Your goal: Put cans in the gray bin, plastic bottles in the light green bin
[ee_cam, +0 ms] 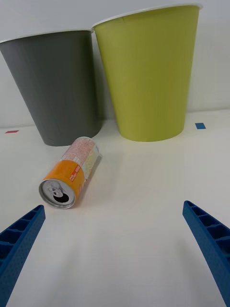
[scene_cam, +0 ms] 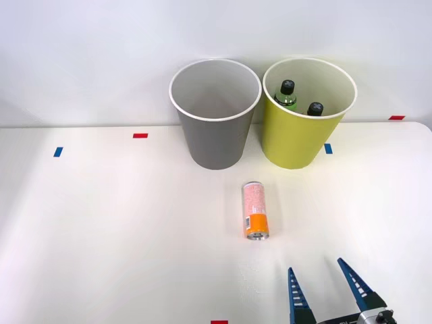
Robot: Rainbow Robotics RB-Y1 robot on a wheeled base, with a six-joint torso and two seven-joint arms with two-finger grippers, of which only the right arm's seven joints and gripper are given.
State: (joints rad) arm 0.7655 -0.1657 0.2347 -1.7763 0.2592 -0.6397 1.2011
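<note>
A slim can [scene_cam: 256, 210] [ee_cam: 71, 171], pale pink with an orange band and silver ends, lies on its side on the white table in front of the bins. The gray bin [scene_cam: 214, 138] [ee_cam: 57, 91] stands upright at the back. Beside it on the right stands the light green bin [scene_cam: 297, 138] [ee_cam: 148, 72], with two black-capped plastic bottles [scene_cam: 287, 93] [scene_cam: 314, 109] upright inside. My right gripper [scene_cam: 318, 273] [ee_cam: 114, 225] hovers open near the table's front edge, a short way nearer than the can and to its right, holding nothing.
Small red tape marks [scene_cam: 140, 136] [scene_cam: 397, 117] and blue tape marks [scene_cam: 58, 152] [scene_cam: 328, 148] dot the white table [scene_cam: 121, 229]. A white wall rises behind the bins. Another red mark [scene_cam: 219, 322] lies at the front edge.
</note>
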